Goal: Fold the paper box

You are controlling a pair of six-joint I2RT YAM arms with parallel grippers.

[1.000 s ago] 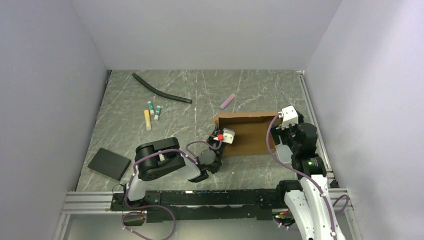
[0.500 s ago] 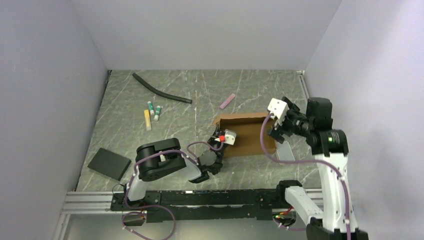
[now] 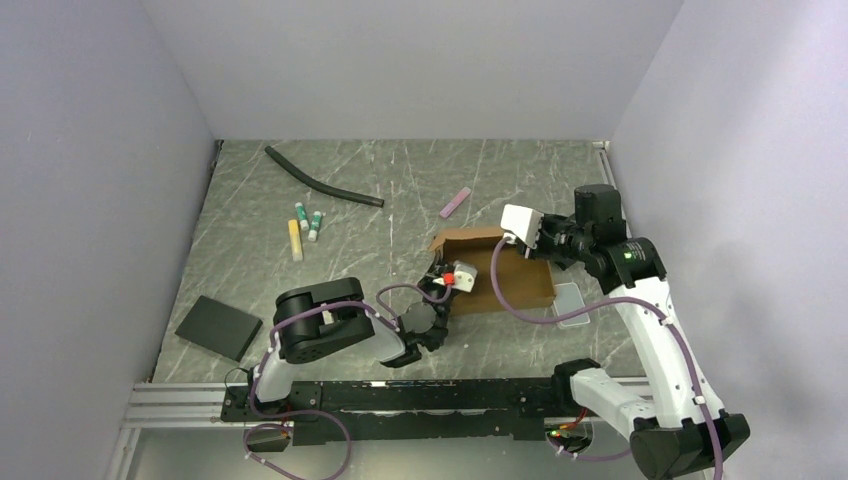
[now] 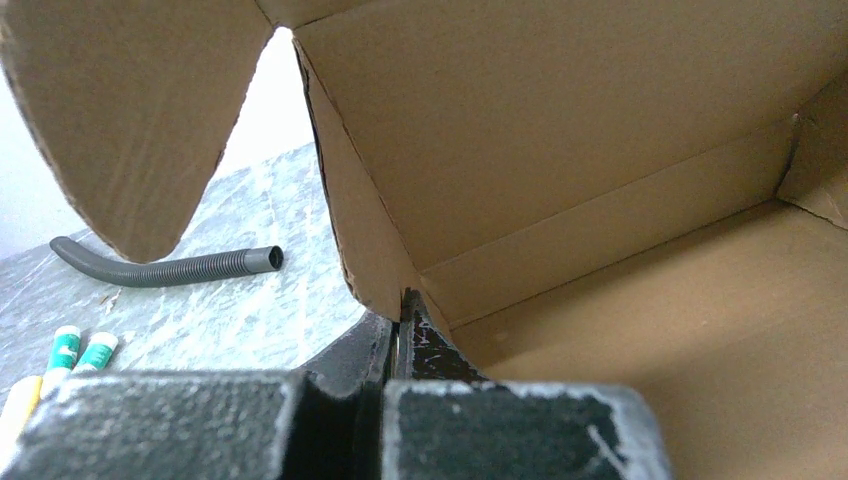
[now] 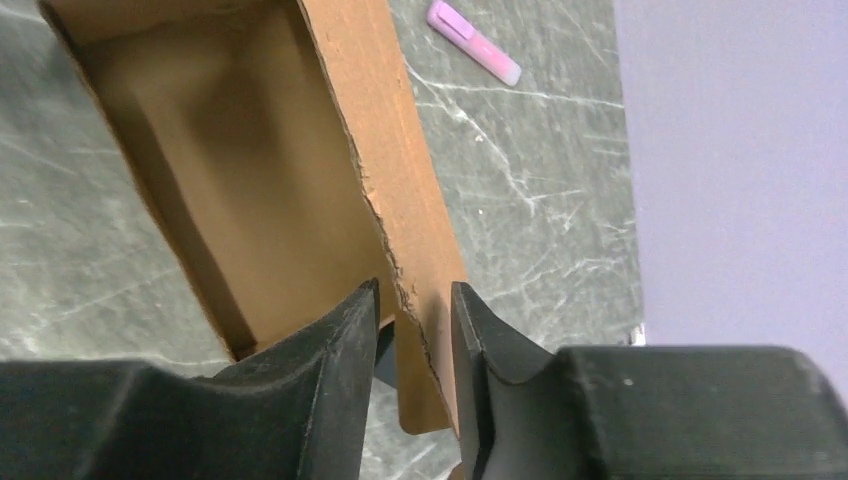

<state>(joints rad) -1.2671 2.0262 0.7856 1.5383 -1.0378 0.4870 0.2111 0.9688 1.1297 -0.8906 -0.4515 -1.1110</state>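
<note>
The paper box (image 3: 505, 275) is brown corrugated cardboard, half raised, in the middle right of the table. My left gripper (image 3: 445, 279) is low at its left edge. In the left wrist view its jaws (image 4: 402, 300) are shut on the bottom of the box's left wall (image 4: 365, 250), with a rounded flap (image 4: 130, 120) standing above. My right gripper (image 3: 533, 251) is over the box's far right corner. In the right wrist view its fingers (image 5: 413, 300) sit close on either side of a ragged-edged side wall (image 5: 400, 200) but don't hold it yet.
A black hose (image 3: 322, 184) lies at the back left, with small green-capped tubes (image 3: 309, 221) and a yellow one (image 3: 295, 240) near it. A pink stick (image 3: 455, 202) lies behind the box. A black pad (image 3: 219, 327) is front left. A translucent lid (image 3: 570, 303) lies right of the box.
My right arm rose and swung left from the box's right side to over its far right corner. The left gripper stayed on the left wall.
</note>
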